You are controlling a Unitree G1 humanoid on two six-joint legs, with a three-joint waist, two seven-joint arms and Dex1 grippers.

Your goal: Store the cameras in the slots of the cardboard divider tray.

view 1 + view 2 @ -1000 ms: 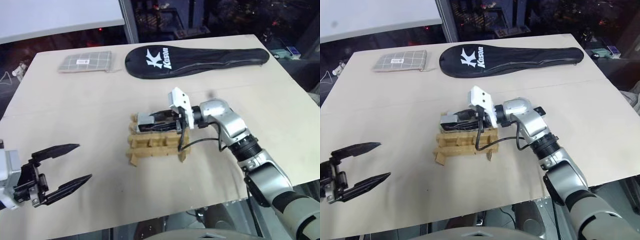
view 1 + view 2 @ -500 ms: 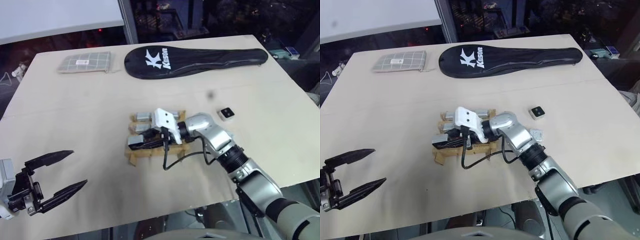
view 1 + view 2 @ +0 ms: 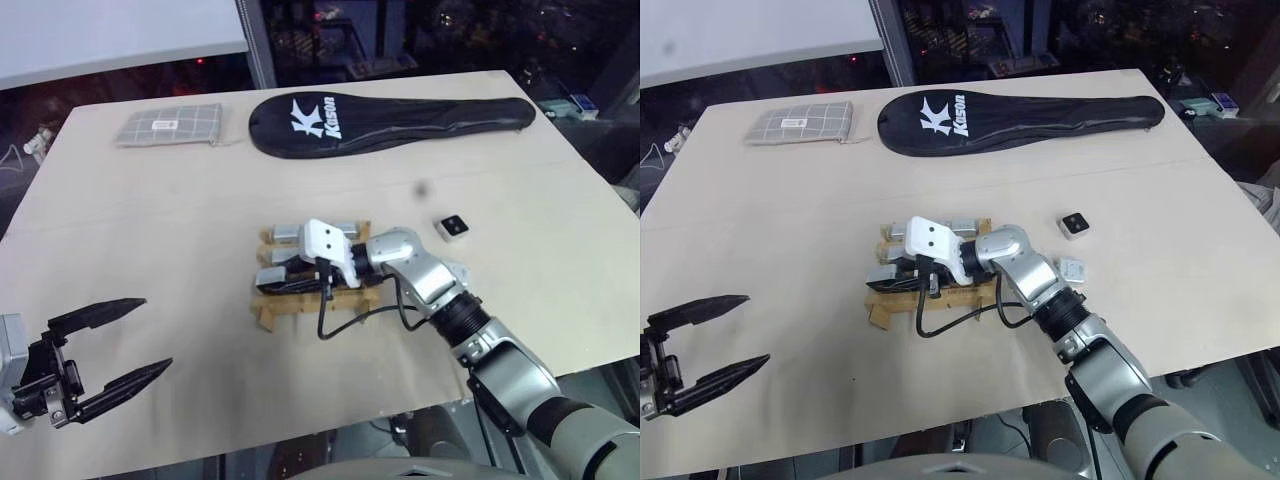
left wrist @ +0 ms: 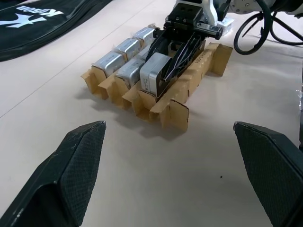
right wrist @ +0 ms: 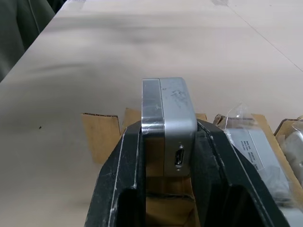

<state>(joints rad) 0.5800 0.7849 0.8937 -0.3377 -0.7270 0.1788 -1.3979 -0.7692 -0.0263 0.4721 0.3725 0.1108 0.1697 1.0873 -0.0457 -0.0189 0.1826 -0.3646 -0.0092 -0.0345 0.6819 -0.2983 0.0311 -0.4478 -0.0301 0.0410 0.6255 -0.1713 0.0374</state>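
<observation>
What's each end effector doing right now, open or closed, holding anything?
Left end effector: open, holding nothing, away from the cardboard divider tray.
Right end effector: shut on a camera, over the tray's near-left slot.

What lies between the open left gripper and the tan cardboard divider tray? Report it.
Only bare beige tabletop separates the left gripper from the tan cardboard divider tray, in both eye views.

Light wooden table (image 3: 150,220): checked pouch (image 3: 170,126), black racket cover (image 3: 390,118), cardboard divider tray (image 3: 300,300), two loose cameras (image 3: 1072,224).
</observation>
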